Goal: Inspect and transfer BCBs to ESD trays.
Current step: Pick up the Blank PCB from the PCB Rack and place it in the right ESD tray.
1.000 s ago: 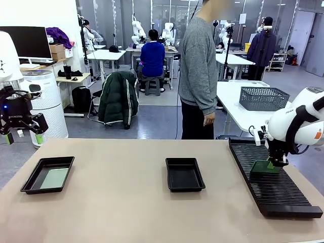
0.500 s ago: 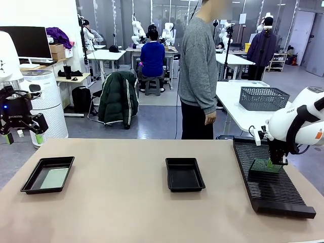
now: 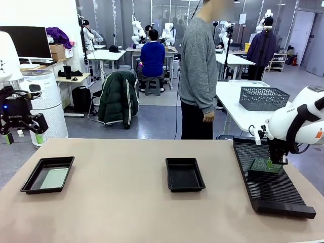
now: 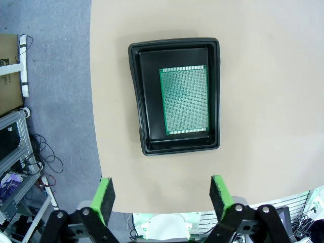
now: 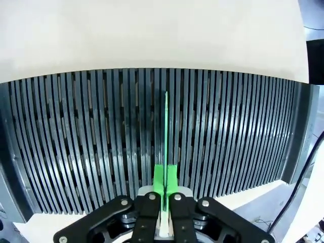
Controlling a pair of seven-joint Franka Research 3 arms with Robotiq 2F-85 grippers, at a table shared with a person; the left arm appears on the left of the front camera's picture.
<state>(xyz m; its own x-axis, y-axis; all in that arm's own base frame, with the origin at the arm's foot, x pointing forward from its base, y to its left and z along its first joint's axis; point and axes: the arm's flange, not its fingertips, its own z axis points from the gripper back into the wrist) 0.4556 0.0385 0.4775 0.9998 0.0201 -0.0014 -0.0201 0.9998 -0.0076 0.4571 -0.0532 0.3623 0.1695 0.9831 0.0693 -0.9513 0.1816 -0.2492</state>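
The BCB (image 3: 264, 166) stands on edge along a slot of the black slotted rack (image 3: 276, 195). The right gripper (image 3: 276, 161) pinches its upper edge. Lift it straight along the slot, without side load, toward the empty centre ESD tray (image 3: 185, 176). The left gripper (image 4: 162, 195) hovers spread above the left ESD tray (image 4: 139, 101), which holds a second BCB (image 4: 185, 100).

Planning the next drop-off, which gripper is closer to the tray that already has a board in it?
Left. The left gripper hovers open high beside that tray; the right gripper is far across the table at the slotted rack, shut on a BCB.
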